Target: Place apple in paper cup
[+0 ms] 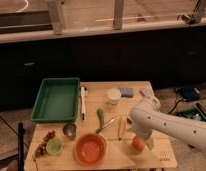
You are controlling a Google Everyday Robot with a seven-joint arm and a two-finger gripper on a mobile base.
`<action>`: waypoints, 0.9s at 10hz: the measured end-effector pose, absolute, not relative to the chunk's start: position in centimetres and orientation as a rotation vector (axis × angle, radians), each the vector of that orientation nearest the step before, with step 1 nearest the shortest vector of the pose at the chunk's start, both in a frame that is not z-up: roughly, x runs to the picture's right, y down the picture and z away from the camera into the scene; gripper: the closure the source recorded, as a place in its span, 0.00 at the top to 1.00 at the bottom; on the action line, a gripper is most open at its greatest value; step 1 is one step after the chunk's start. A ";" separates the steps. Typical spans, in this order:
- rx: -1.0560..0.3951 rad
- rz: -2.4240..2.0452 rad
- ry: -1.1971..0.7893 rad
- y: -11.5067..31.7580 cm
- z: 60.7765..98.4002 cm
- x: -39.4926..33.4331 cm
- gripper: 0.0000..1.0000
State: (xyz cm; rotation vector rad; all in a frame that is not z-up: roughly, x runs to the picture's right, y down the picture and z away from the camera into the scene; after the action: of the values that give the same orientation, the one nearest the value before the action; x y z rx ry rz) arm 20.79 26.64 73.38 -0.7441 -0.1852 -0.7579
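The apple (137,144) is a small orange-red fruit lying on the wooden table (161,155) near the front right. The paper cup (114,95) is cream-white and stands upright at the back middle of the table, well apart from the apple. My white arm (166,124) reaches in from the right. The gripper (140,135) hangs at its end, right above the apple and touching or almost touching its top. The arm's bulk hides most of the gripper.
A green tray (56,98) sits at the back left. An orange bowl (90,148), a metal cup (69,130) and a light-green cup (54,146) stand at the front left. A banana (122,127) and a green vegetable (100,118) lie mid-table, and a blue sponge (127,92) lies at the back beside the paper cup.
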 end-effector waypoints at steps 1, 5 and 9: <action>-0.737 -0.757 -0.186 26.8 73.5 20.8 0.80; -0.686 -0.749 -0.214 28.5 72.2 20.6 0.80; -0.680 -0.758 -0.221 29.4 71.6 20.4 0.80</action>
State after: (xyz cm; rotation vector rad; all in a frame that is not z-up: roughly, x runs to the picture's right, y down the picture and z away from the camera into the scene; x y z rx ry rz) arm 20.41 29.42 71.60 -0.6796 -0.2209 -0.7575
